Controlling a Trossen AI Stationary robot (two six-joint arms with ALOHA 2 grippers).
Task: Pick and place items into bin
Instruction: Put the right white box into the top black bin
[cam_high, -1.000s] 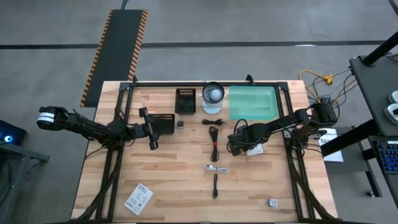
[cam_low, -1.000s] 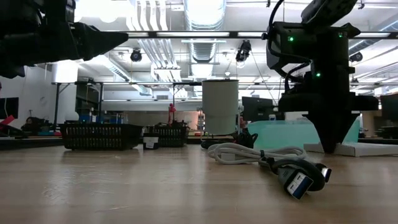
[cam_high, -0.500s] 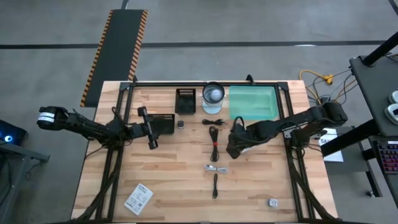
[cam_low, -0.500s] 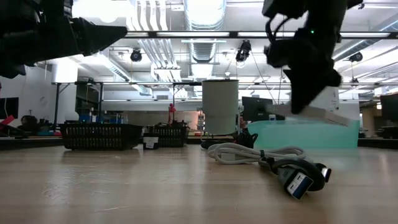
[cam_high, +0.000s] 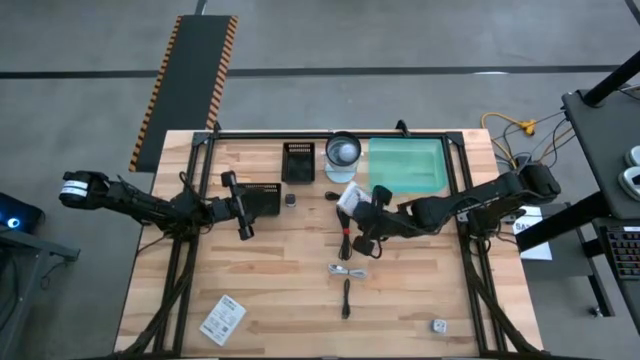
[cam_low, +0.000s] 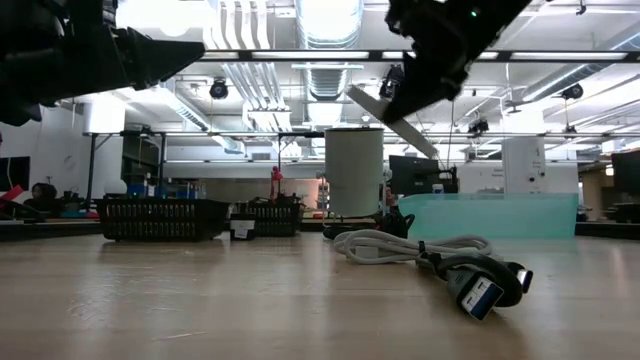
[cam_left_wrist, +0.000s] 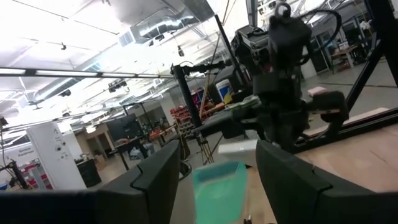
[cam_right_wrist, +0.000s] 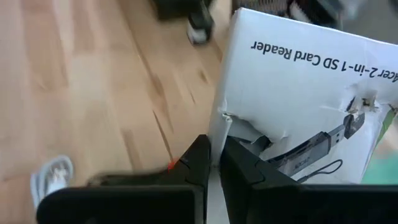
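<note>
right tool clamped on the white packet, now lifted off the worktop and swung toward mid-table, above the cables; earlier it sat in front of the green bin. pick done, placing remained. the green bin stood just behind, a grey cup beside it. left tool, jaws apart, waited near the black trays.
</note>
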